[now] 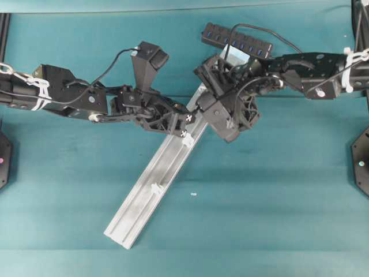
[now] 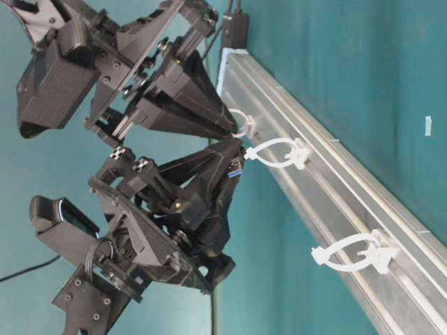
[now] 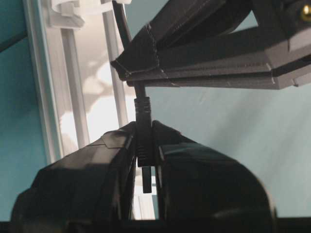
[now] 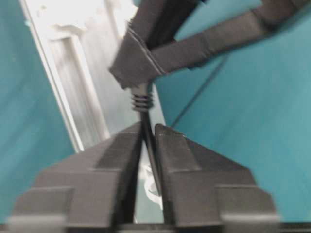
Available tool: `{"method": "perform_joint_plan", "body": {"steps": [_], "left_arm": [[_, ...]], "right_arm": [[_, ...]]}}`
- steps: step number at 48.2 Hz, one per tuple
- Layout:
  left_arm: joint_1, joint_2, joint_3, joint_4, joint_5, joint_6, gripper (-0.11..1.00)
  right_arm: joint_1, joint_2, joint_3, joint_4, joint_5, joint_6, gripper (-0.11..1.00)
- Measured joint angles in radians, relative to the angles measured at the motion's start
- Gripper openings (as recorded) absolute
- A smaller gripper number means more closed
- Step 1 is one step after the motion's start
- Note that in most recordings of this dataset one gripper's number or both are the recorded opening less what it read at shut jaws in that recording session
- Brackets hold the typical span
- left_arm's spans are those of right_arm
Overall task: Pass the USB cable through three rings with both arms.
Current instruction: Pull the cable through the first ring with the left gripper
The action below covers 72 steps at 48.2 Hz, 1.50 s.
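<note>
We see both arms reaching in from opposite edges of the teal tabletop (image 1: 69, 190) and meeting over the upper part of the silver rail (image 1: 144, 196), which lies diagonally across it. The left arm stretches nearly level from the left edge, its wrist camera standing up above it, and the left gripper (image 1: 185, 117) points right onto the rail. The right arm comes in from the right edge with its wrist bent down and toward the left, so the right gripper (image 1: 199, 95) points toward the left one.

From table level we find the two pointed grippers tip to tip just beside the rail, close to the first ring (image 2: 241, 124), with the right gripper above the left in that view. The middle ring (image 2: 276, 153) sits just past the tips and the far ring (image 2: 353, 252) stands well apart down the rail, with nothing passing through it.

In the left wrist view the left fingers (image 3: 114, 145) are clenched on the ribbed collar of the USB cable (image 3: 143, 131), its plug end lying between them. In the right wrist view the right fingers (image 4: 177, 145) have drawn together around the thin cord just behind that collar, and we read them as pinching it, though the picture is blurred. The black hub (image 1: 236, 39) rests on the tabletop at the rail's upper end.
</note>
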Motion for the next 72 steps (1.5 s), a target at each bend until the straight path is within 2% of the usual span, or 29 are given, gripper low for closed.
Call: {"method": "perform_joint_plan", "body": {"steps": [15, 30, 34, 43, 48, 61, 72], "left_arm": [[-0.002, -0.002, 0.000, 0.000, -0.008, 0.011, 0.09], [-0.005, 0.000, 0.000, 0.002, -0.018, 0.069, 0.10], [-0.005, 0.000, 0.000, 0.000, -0.023, 0.072, 0.23], [-0.009, -0.014, 0.000, 0.000, -0.034, 0.077, 0.78], [-0.011, -0.049, 0.012, 0.000, -0.032, 0.089, 0.97], [-0.041, -0.212, 0.135, 0.000, 0.017, 0.104, 0.95], [-0.130, -0.374, 0.229, 0.000, 0.106, 0.101, 0.95]], "right_arm": [[0.003, 0.000, 0.000, -0.009, 0.011, 0.000, 0.10], [0.003, 0.002, -0.002, -0.009, 0.028, -0.002, 0.10], [0.005, 0.000, -0.003, -0.009, 0.029, 0.000, 0.10], [0.005, 0.003, -0.003, -0.009, 0.031, 0.000, 0.10], [0.003, 0.003, -0.003, -0.009, 0.032, 0.000, 0.10], [0.005, 0.003, -0.003, -0.014, 0.034, 0.000, 0.10], [0.005, 0.005, -0.003, -0.077, 0.063, 0.000, 0.10]]}}
